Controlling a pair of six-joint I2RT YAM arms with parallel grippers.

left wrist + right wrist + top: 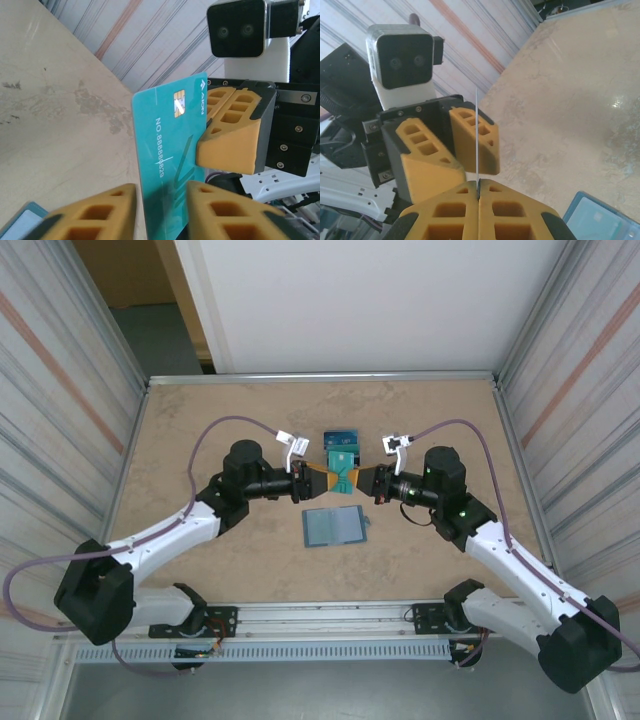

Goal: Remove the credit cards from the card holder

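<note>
A: Whereabouts of the card [342, 480]?
B: Lifted off the table [200, 430], mid-scene, bridging the two arms, teal face showing from above. Just far of the wallet [333, 526], and clear of it.
A: Held by what?
B: Pinched at the right end by the right gripper [479, 192], pads pressed tight on the thin plastic. Flanked at the left end by the left gripper [161, 195], set narrow around it; no telling whether gripping yet or merely beside.
A: And the wallet?
B: Lying open and flat, nearer than the card, between the arms. Pale panels inside; too small to say whether more cards sit in the pockets.
A: Step in hand?
B: Most likely a mid-air handover of one card already out. Part of the job done, judging by that; rest unknown.
A: Next move?
B: Probably a sure left pinch first, then a right release, never both letting go together. After that, a put-down on bare table.
A: Risks?
B: Slick, thin plastic: liable to swivel or drop under a one-corner hold.
A: Room?
B: Plenty left and right of centre, bare tabletop out to the raised rim [320, 378] and the side walls [60, 390], well apart. Tighter far, with a small blue-topped stand [340, 439] just beyond the card; tighter near, over the wallet.
</note>
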